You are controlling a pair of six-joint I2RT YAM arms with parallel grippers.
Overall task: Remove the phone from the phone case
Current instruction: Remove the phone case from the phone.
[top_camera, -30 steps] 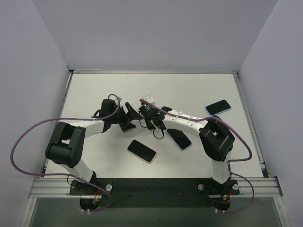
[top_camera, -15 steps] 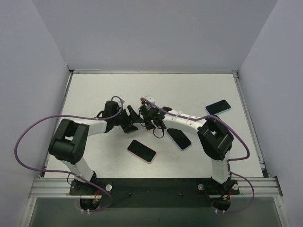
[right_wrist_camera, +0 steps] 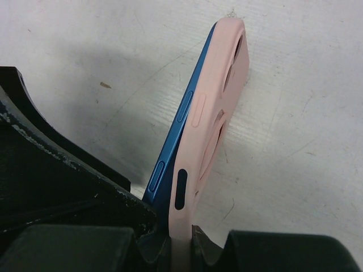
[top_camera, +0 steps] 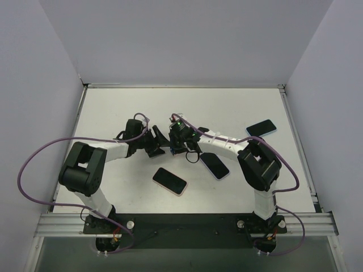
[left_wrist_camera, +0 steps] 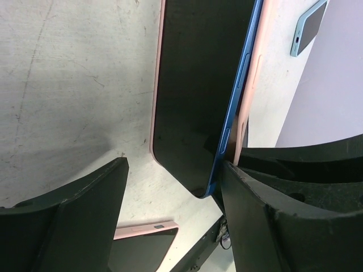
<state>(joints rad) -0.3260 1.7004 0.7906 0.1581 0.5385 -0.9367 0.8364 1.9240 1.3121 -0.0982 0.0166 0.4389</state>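
A blue phone (right_wrist_camera: 170, 141) with a dark screen (left_wrist_camera: 198, 85) sits partly in a pink case (right_wrist_camera: 218, 107). The case has peeled away from the phone along one long edge (left_wrist_camera: 249, 85). My right gripper (right_wrist_camera: 181, 232) is shut on the pink case's end and holds it on edge above the table. My left gripper (left_wrist_camera: 174, 164) is open, its jaws either side of the phone's lower corner, which lies close against the right finger (left_wrist_camera: 283, 226). In the top view the two grippers meet at the table's middle, the left gripper (top_camera: 159, 141) beside the right gripper (top_camera: 177, 146).
On the white table (top_camera: 113, 107) lie a pink-cased phone (top_camera: 170, 181), a phone in a light case (top_camera: 214, 165) and a light-blue-cased phone (top_camera: 261, 128). The pink-cased phone (left_wrist_camera: 136, 249) lies just below my left gripper. Grey walls enclose the table.
My left gripper has begun to close on the phone that my right gripper holds. The right gripper has shifted and turned slightly. The other phones have not moved.
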